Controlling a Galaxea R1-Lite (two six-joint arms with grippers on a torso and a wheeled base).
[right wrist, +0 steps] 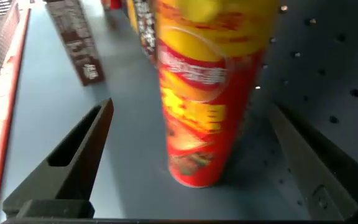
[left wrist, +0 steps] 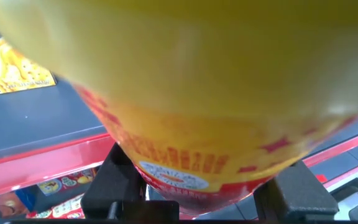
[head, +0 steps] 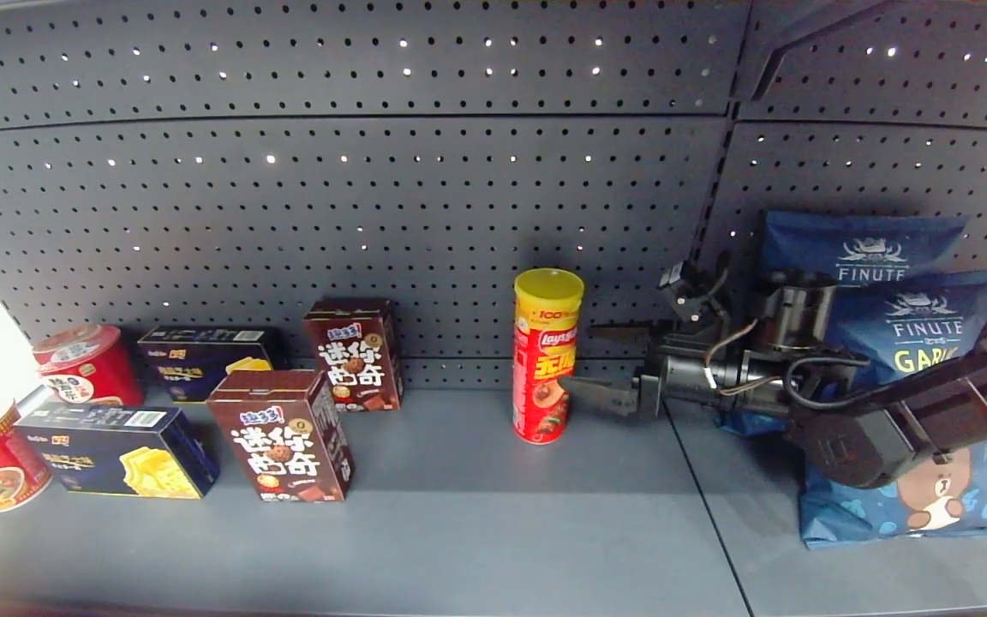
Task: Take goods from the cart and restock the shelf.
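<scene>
The shelf (head: 459, 531) holds a can (head: 547, 368) standing upright near the back wall. The right gripper (head: 583, 356) sits just beside it, fingers spread wide. The left gripper (left wrist: 201, 199) clamps a second can (left wrist: 197, 112).

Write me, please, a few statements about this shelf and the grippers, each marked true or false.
1. The chips can stands upright on the shelf. True.
2. The right gripper is clamped on that can. False: its fingers are open, apart from it.
3. Two brown boxes stand to the can's left. True.
4. The blue snack bags lie at the shelf's left end. False: they stand at its right end.
5. The left gripper holds a second can. True.
</scene>
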